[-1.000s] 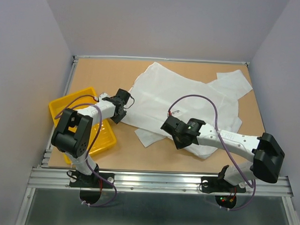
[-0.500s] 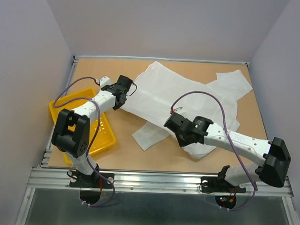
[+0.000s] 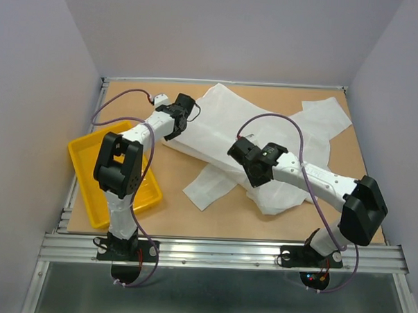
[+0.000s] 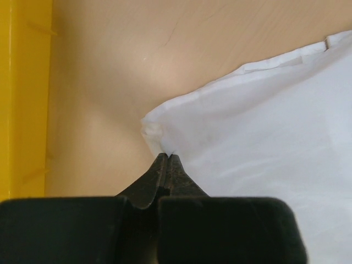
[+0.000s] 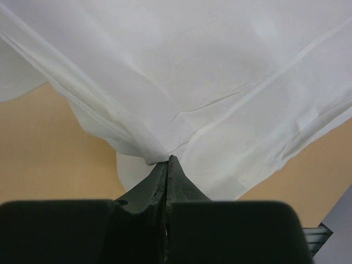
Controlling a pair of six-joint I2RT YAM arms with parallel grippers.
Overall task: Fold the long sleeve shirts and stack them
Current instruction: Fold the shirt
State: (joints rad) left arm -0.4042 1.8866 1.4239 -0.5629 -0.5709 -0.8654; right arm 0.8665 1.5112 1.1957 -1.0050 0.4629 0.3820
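My left gripper (image 4: 166,158) is pinched shut on an edge corner of the white shirt (image 3: 224,119), and my right gripper (image 5: 167,160) is clamped on a bunched fold. I judge this lets me pull the fabric flat. The shirt sprawls mid-table (image 3: 213,219), apart from the yellow tray (image 3: 80,161).

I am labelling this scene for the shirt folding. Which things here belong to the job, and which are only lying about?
Job:
- shirt, spread on the table
- left gripper, shut on its edge
- right gripper, shut on a fold

Lying about:
- tray, empty, left of the shirt
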